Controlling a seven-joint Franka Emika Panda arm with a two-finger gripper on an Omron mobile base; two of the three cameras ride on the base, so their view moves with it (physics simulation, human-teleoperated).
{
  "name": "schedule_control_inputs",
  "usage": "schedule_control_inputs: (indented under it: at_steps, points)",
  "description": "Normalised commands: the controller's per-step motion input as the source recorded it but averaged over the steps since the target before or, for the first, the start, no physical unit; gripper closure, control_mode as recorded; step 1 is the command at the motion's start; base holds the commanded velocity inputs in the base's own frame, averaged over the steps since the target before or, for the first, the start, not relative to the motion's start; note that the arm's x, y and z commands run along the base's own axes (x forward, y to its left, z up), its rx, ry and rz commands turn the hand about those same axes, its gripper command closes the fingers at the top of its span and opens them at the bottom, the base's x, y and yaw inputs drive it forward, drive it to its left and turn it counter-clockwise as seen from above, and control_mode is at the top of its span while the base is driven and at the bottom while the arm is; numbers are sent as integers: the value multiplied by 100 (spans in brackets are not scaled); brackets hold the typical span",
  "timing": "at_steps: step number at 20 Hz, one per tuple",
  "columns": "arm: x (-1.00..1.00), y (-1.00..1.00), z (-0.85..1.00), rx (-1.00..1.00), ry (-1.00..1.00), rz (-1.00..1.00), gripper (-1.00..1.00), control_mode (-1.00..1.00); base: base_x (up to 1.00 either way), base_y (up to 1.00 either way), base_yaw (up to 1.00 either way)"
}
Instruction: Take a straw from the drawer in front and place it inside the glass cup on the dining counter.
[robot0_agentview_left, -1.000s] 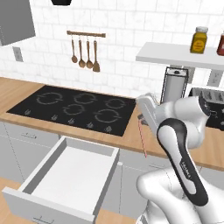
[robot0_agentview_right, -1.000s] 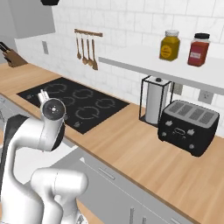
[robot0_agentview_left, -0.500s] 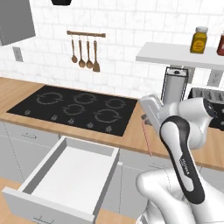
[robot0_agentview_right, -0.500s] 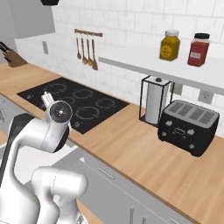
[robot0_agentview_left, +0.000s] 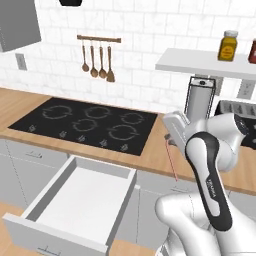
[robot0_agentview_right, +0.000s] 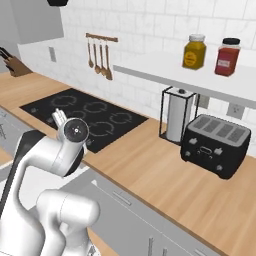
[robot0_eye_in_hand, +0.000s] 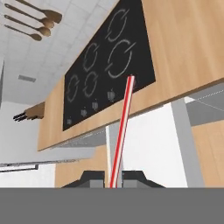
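The drawer (robot0_agentview_left: 75, 200) hangs pulled out below the jaws, white inside and bare, so I judge the pick is done and the carry is the step in hand. Beyond the jaws in the hand view lies the black cooktop (robot0_eye_in_hand: 109, 65) set in its wooden counter (robot0_eye_in_hand: 188, 39). The gripper (robot0_eye_in_hand: 113, 178) is clamped on the straw (robot0_eye_in_hand: 121, 131), which runs straight out from between the two dark finger tips, its far end out over the cooktop's near edge. In the left base view the straw (robot0_agentview_left: 170, 160) hangs as a faint pink line just under the hand, above the counter's front edge.

What comes next, by my reading: turn away from this counter and find the cup, keeping the grip firm so the thin stick does not slip or swing.

Hard to make out: the straw's base is cut off between the tips, and the hand itself is largely masked by the arm's own body in the right base view.
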Motion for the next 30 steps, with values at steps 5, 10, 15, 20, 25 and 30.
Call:
schedule_control_inputs:
  at_steps: [5, 10, 15, 20, 25, 30]
  points:
    - [0, 0, 0, 0, 0, 0, 100, 100, -24, -33, 17]
    - [0, 0, 0, 0, 0, 0, 100, 100, -47, -45, 25]
    - [0, 0, 0, 0, 0, 0, 100, 100, -61, -4, 37]
    - [0, 0, 0, 0, 0, 0, 100, 100, -75, 0, 50]
    - [0, 0, 0, 0, 0, 0, 100, 100, -85, 0, 59]
    - [0, 0, 0, 0, 0, 0, 100, 100, -54, 5, 63]
